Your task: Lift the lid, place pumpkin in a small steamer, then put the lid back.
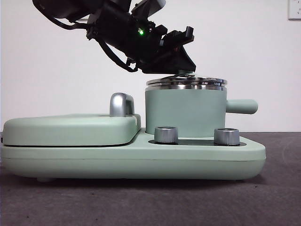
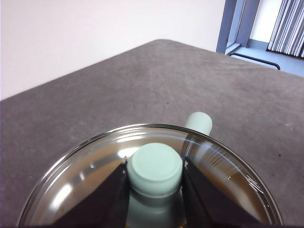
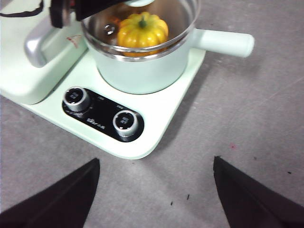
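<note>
Left end effector (image 2: 154, 183) on the lid (image 2: 85, 175)
Its black jaws clamp the mint-green knob (image 2: 155, 167); the steamer's handle (image 2: 198, 122) pokes out beyond over the grey desk (image 2: 142, 80).

Mint-green grill cover (image 1: 70, 129) with steel handle (image 1: 121, 104), two knobs (image 1: 166, 134) beside it

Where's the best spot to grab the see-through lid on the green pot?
Grab the lid by its small mint-green knob, coming in nearly level from the side. The glass disc is wide, flat and slippery, while the knob sticks up in the middle and fits between two jaws. The left gripper grips it just that way, one jaw on each side, with the lid on the small steamer.
</note>
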Motion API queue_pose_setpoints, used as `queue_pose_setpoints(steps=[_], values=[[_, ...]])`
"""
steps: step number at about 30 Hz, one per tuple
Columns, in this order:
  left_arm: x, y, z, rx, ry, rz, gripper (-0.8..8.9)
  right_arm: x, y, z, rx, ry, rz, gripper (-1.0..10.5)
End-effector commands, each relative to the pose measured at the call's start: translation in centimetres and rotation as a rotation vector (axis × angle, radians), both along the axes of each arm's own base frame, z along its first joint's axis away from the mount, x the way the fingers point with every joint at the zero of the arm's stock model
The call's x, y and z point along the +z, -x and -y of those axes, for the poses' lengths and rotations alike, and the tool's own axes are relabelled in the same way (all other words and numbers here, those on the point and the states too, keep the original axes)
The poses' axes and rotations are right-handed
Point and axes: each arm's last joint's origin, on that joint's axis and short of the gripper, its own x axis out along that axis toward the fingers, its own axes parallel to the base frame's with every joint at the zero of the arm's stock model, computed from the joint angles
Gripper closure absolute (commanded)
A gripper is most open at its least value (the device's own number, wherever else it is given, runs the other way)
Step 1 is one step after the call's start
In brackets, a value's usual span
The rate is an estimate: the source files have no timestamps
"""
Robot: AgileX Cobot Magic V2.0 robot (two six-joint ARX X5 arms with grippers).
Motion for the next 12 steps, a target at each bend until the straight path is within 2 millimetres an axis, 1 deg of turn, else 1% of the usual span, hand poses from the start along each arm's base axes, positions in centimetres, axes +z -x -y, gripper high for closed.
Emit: queue_pose_setpoints(steps=[1,12], values=[[0.00,-0.23,0.42,-0.006,0.000,0.002,8.04,0.21,-0.06,-0.08,0.000,-0.005,0.009,5.8],[-0.24,-0.22,0.40,-0.009,-0.021,-0.003,8.04,0.21,-0.06,-0.08,0.000,-0.005,0.009,5.8]])
